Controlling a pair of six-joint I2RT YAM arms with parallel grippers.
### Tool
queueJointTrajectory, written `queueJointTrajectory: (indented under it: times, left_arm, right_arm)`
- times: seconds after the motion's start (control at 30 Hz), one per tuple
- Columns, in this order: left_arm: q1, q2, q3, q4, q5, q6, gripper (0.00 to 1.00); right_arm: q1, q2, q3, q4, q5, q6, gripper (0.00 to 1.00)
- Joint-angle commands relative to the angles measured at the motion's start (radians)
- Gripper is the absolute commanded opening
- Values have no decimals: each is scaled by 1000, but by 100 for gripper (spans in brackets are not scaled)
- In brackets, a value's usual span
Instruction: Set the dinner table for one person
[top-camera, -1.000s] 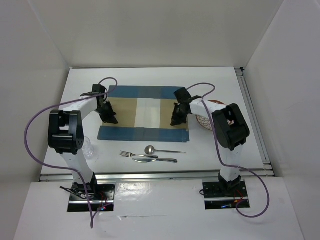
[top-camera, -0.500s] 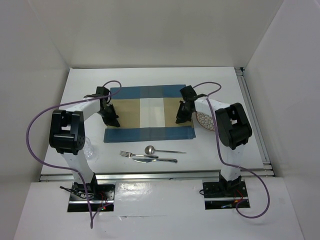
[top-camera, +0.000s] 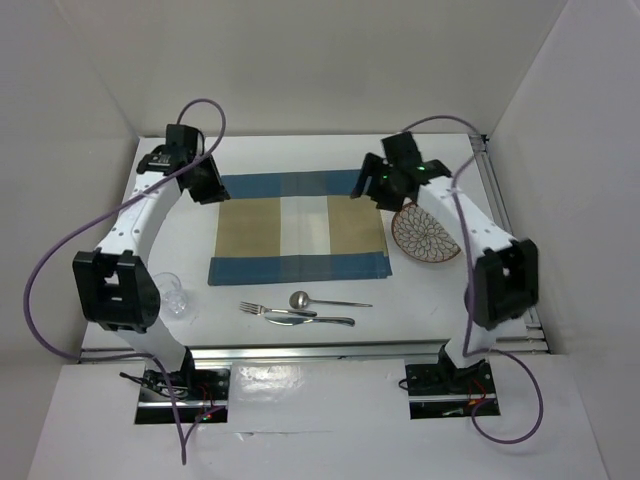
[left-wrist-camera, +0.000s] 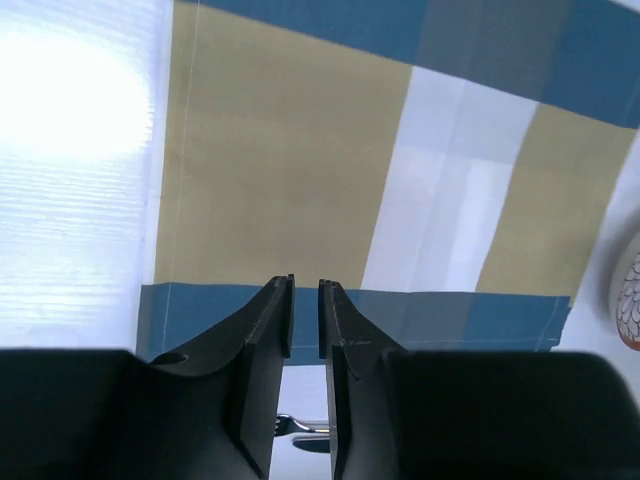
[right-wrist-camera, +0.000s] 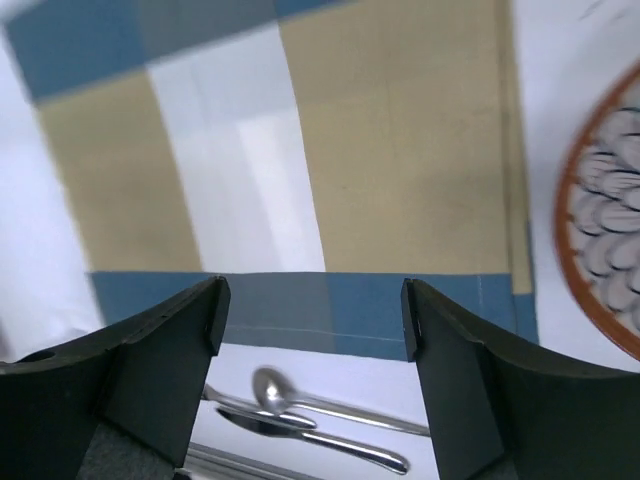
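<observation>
A blue-and-tan placemat (top-camera: 300, 228) lies flat on the white dinner table (top-camera: 300, 155). Near the front edge lie a fork (top-camera: 262, 309), a spoon (top-camera: 300, 299) and a knife (top-camera: 312, 320). A patterned plate (top-camera: 427, 232) sits just right of the mat, and a clear glass (top-camera: 175, 297) stands front left. My left gripper (top-camera: 208, 185) hovers over the mat's far left corner, jaws a narrow gap apart and holding nothing (left-wrist-camera: 305, 285). My right gripper (top-camera: 372, 185) hangs over the far right corner, wide open and empty (right-wrist-camera: 315, 300).
Aluminium rails (top-camera: 505, 230) run along the table's right and front edges. White walls close in the back and sides. The left arm's lower link (top-camera: 115, 290) stands beside the glass. The right arm's elbow (top-camera: 505, 280) stands near the right rail.
Both grippers have let go of the placemat, opened, risen and drawn back toward its far corners. The mat now lies flat and the plate shows almost fully.
</observation>
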Motion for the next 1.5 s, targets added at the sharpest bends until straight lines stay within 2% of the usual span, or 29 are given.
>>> queueJointTrajectory:
  times: [0.0,0.03,0.1,0.13,0.2,0.3,0.47,0.63,0.73,0.8,0.9,1.03,1.07,1.13,1.17,1.27,1.37,1.4,1.47]
  left_arm:
    - [-4,-90,38,-73,-19,48,34]
    - [-4,-112,38,-73,-19,57,36]
    - [-4,-184,5,-61,-48,67,40]
    - [-13,-205,-33,-61,-58,67,48]
    - [-13,-265,-89,-47,-82,67,57]
    - [-13,-310,-144,-25,-96,56,74]
    - [-13,-331,-183,-35,-87,56,77]
    - [-13,-351,-183,-35,-108,56,77]
    - [-13,-362,-183,-44,-119,56,77]
    - [-13,-362,-174,-44,-128,56,77]
    - [-13,-362,-173,-55,-137,56,77]
    - [-13,-373,-173,-55,-157,56,77]
    - [-13,-373,-173,-55,-157,56,77]
    - [-13,-373,-173,-55,-166,47,77]
    - [-13,-373,-173,-55,-167,47,77]
    - [-13,-382,-173,-55,-176,38,77]
    - [-13,-382,-173,-55,-136,38,77]
    - [-13,-382,-173,-55,-116,38,76]
    - [-13,-356,-173,-66,-78,9,76]
  right_arm:
    - [-155,-204,-123,-60,74,84,82]
    - [-196,-309,-249,-29,64,103,83]
    - [-316,-407,-364,-1,19,133,85]
    - [-348,-485,-457,-1,19,144,87]
    - [-422,-537,-552,-1,-4,153,87]
    - [-493,-582,-622,8,-45,164,88]
    - [-614,-538,-732,117,-139,143,92]
    - [-651,-456,-787,250,-217,152,93]
    - [-651,-395,-823,341,-248,176,90]
    - [-651,-355,-835,405,-260,188,82]
    - [-651,-300,-835,454,-269,189,77]
    - [-651,-251,-826,473,-280,189,62]
    - [-651,-240,-815,473,-280,189,49]
    - [-651,-240,-803,464,-271,189,32]
    - [-651,-250,-782,455,-257,180,19]
    - [-651,-307,-734,395,-220,160,1]
    - [-651,-401,-694,353,-232,134,0]
    - [-639,-437,-659,353,-278,123,0]
    - [-588,-438,-602,329,-301,104,0]
